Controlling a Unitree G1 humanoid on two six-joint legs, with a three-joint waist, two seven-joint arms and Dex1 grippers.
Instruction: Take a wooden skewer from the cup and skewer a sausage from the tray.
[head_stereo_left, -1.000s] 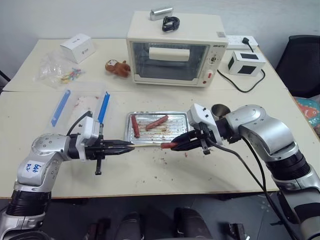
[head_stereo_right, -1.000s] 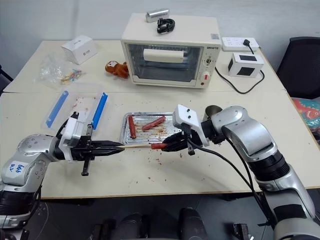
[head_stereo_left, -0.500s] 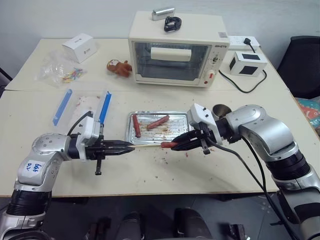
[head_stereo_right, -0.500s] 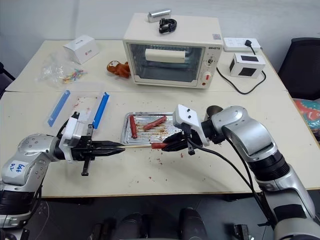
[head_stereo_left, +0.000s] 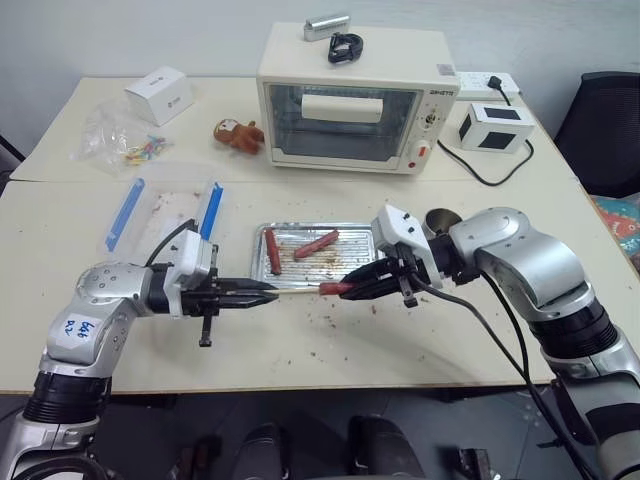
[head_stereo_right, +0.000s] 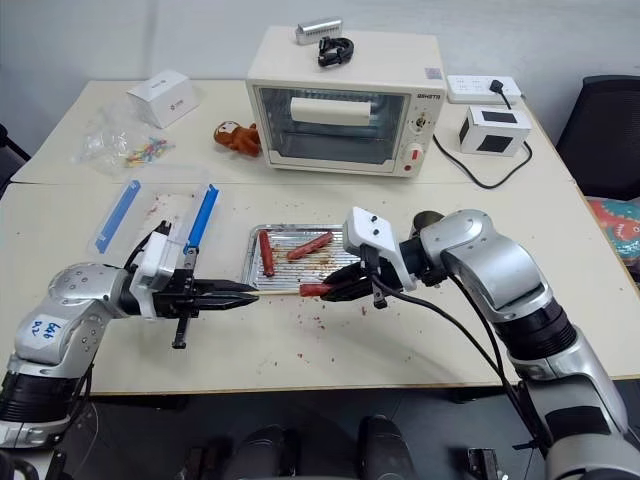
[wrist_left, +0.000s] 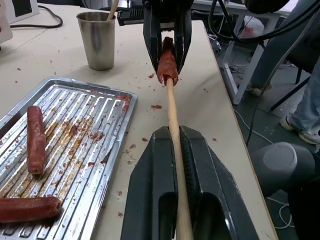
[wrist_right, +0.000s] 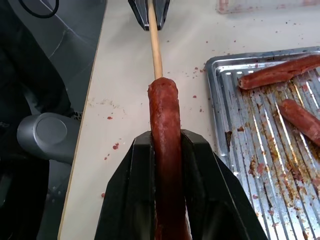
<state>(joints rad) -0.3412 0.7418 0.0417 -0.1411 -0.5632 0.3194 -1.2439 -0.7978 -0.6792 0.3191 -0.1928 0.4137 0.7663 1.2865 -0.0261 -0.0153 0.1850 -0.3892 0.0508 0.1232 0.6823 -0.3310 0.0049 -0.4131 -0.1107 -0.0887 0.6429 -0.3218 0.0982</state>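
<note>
My left gripper (head_stereo_left: 264, 293) is shut on the wooden skewer (wrist_left: 172, 107), which lies level and points right. The skewer's tip meets the end of a reddish-brown sausage (wrist_right: 165, 115). My right gripper (head_stereo_left: 345, 287) is shut on that sausage just in front of the tray (head_stereo_left: 355, 232). How deep the tip goes in is hidden. Two more sausages (head_stereo_left: 272, 250) (head_stereo_left: 314, 243) lie in the tray. The metal cup (head_stereo_left: 440, 218) stands at the tray's right end, behind my right wrist, with another stick in it (wrist_left: 113, 9).
A toaster oven (head_stereo_left: 350, 100) stands behind the tray. A clear box with blue clips (head_stereo_left: 165, 210) lies to the left. At the back are a white cube box (head_stereo_left: 492, 127) with its cable, a small toy (head_stereo_left: 236, 134), a plastic bag (head_stereo_left: 115, 140) and a white carton (head_stereo_left: 158, 93). Crumbs dot the table.
The whole view shifted a little at first. My left arm has edged slightly right with the skewer. The right gripper and its sausage have kept still.
</note>
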